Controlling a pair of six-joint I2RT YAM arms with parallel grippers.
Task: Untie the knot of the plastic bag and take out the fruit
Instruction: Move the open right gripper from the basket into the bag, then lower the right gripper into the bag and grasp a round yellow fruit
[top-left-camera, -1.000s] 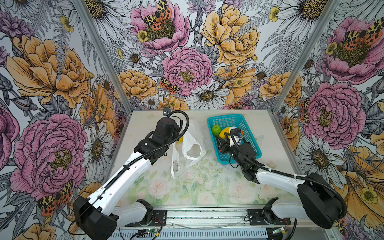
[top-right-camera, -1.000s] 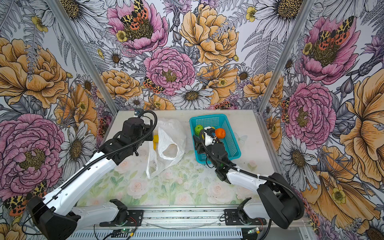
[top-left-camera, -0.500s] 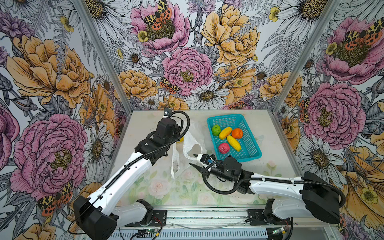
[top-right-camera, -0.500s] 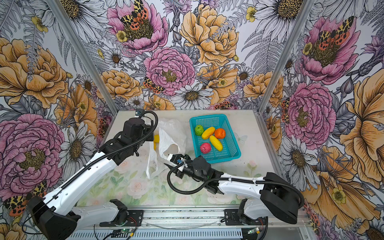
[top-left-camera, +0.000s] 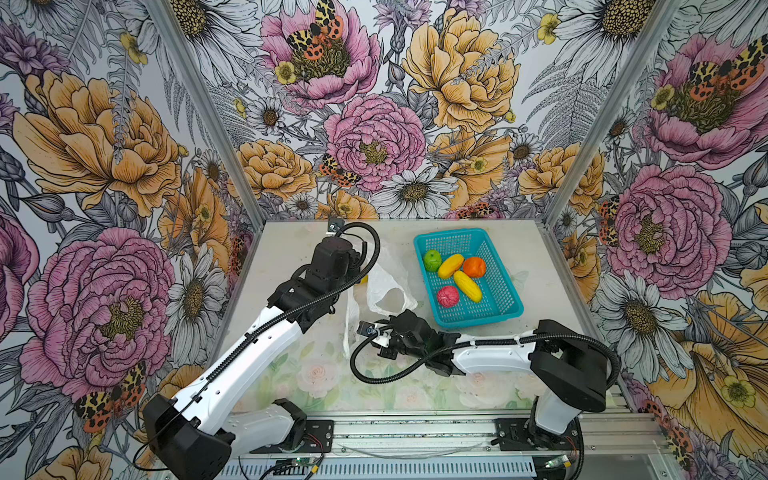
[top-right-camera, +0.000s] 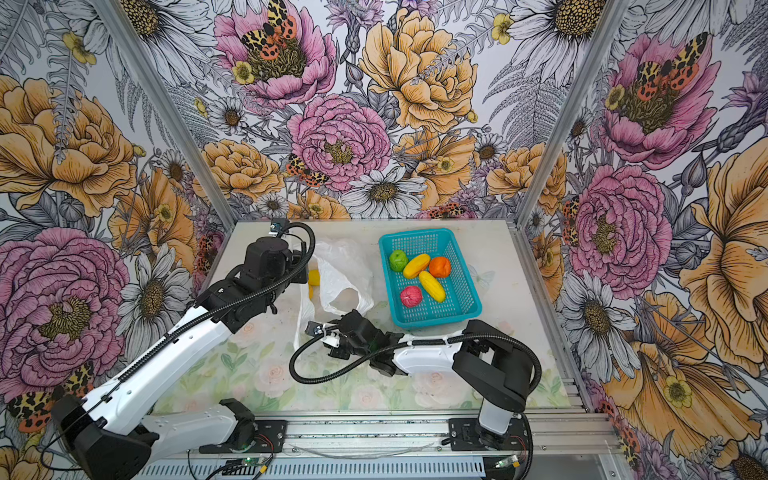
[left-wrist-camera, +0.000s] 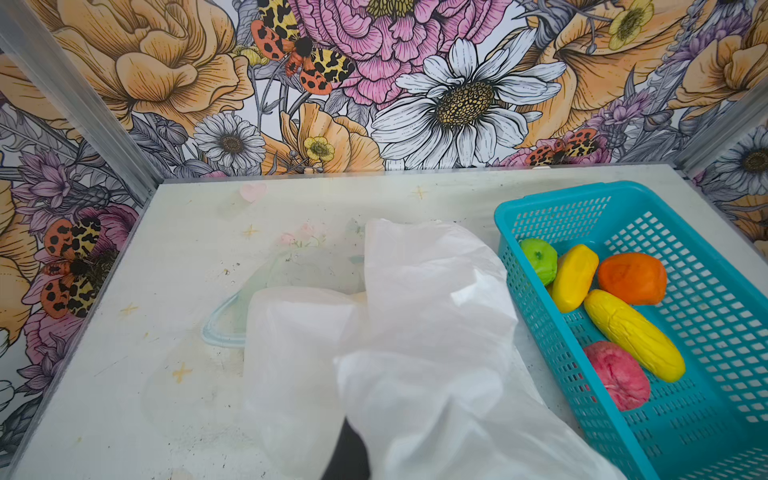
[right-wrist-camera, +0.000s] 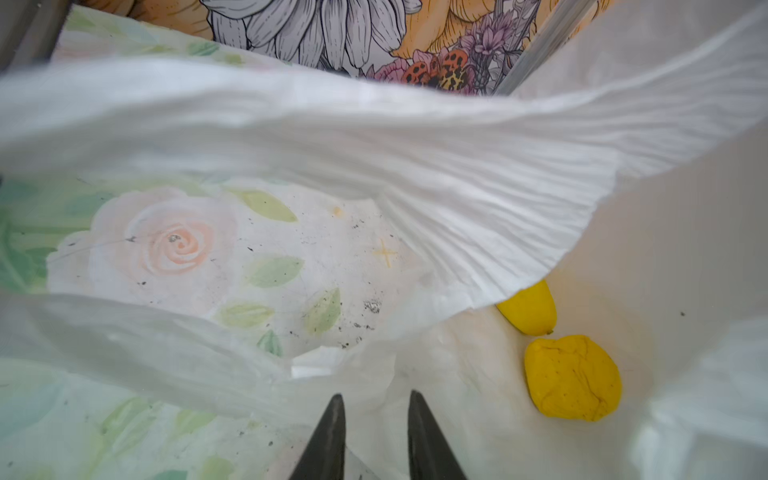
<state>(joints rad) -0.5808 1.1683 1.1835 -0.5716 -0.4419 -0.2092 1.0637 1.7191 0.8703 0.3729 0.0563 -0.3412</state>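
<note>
Two yellow pieces of fruit (right-wrist-camera: 571, 376) are lying inside the plastic bag (top-right-camera: 345, 270), which is resting on the desk (top-left-camera: 324, 386) just beside the teal basket (top-left-camera: 449, 235). Five more pieces are sitting in the basket. The left gripper (left-wrist-camera: 348, 451) is clamping the bag's edge and holding it raised. The right gripper (right-wrist-camera: 376, 415) is pointing into the bag mouth, jaws slightly apart.

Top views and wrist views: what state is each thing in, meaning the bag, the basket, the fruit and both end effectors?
Plastic bag: untied, mouth open, one side held up.
Basket: upright, holding five fruits.
Fruit in basket: loose, out of the bag.
Fruit in bag: two yellow pieces inside.
Left end effector: shut, pinching the bag.
Right end effector: open, at the bag's mouth, holding nothing.
</note>
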